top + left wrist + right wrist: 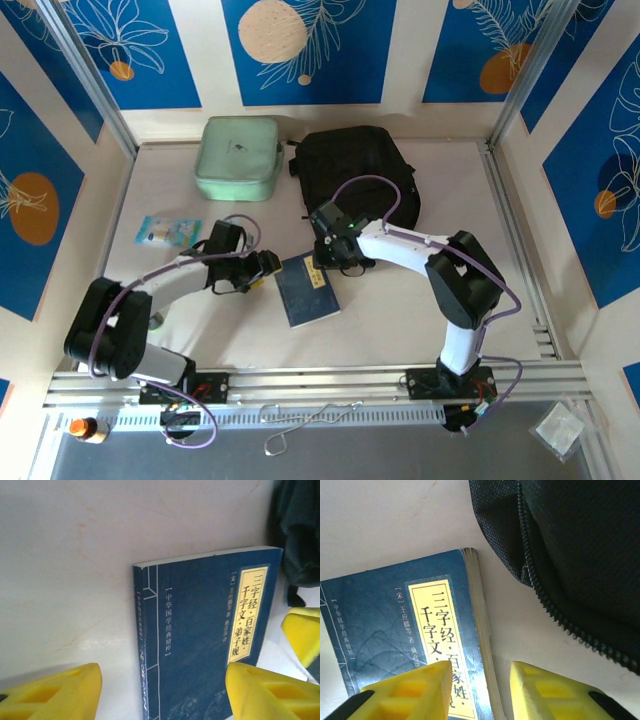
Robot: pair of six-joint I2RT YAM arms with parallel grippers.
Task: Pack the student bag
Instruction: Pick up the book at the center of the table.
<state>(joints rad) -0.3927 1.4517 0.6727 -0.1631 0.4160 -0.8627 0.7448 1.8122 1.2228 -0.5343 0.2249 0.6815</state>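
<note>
At the rear centre of the counter (420, 320) lies the student bag (360, 175). Packing is judged barely begun: the blue book (308, 290) lies flat outside the bag. The left end effector (264, 266) and right end effector (333, 262) straddle opposite book edges, both released, grasping nothing. The wrist views resolve the cover title and the bag zip (555, 611); the top view does not.

Left arm (175, 280), white links with black joints: elbow folded out to the left, forearm reaching right toward the middle. Left gripper (266, 265) (162, 695), yellow plastic fingers, jaws set wide apart. Right arm (405, 240), same build: elbow out to the right, forearm reaching left. Right gripper (343, 263) (480, 692), yellow fingers parted, narrower gap. The grippers are near each other, not touching.
</note>
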